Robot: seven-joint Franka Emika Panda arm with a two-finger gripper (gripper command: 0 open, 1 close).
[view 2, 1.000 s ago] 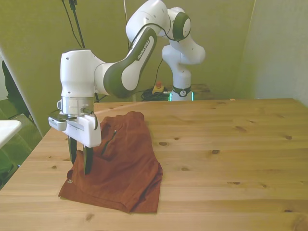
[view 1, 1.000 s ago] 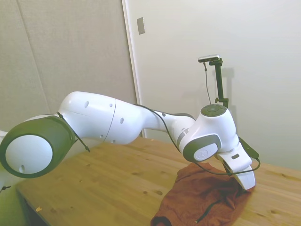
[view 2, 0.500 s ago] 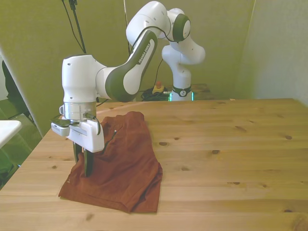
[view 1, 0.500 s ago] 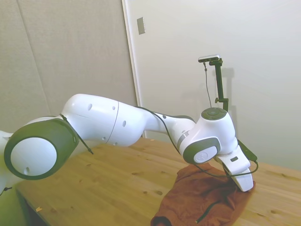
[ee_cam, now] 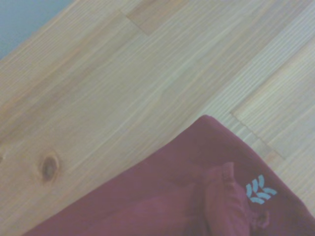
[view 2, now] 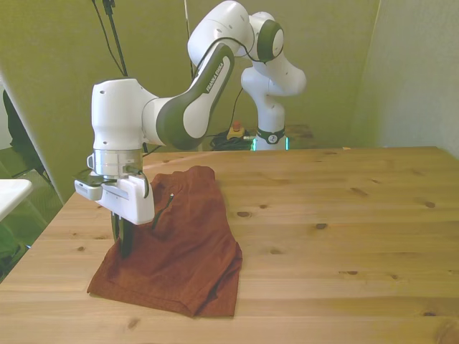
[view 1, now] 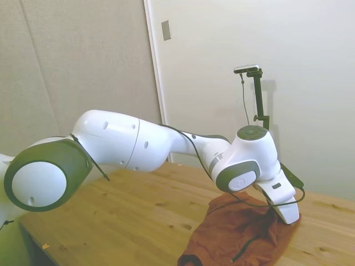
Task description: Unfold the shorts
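the gripper looks pinched on the shorts, folded at the front view's left table edge; a thin pinch could slip when lifted

A wooden table of pale planks with dark knots fills the front view, and one knot shows close in the wrist view. A grey wall plate sits beside a white door frame in the side view. A red button rests behind the table's far edge.
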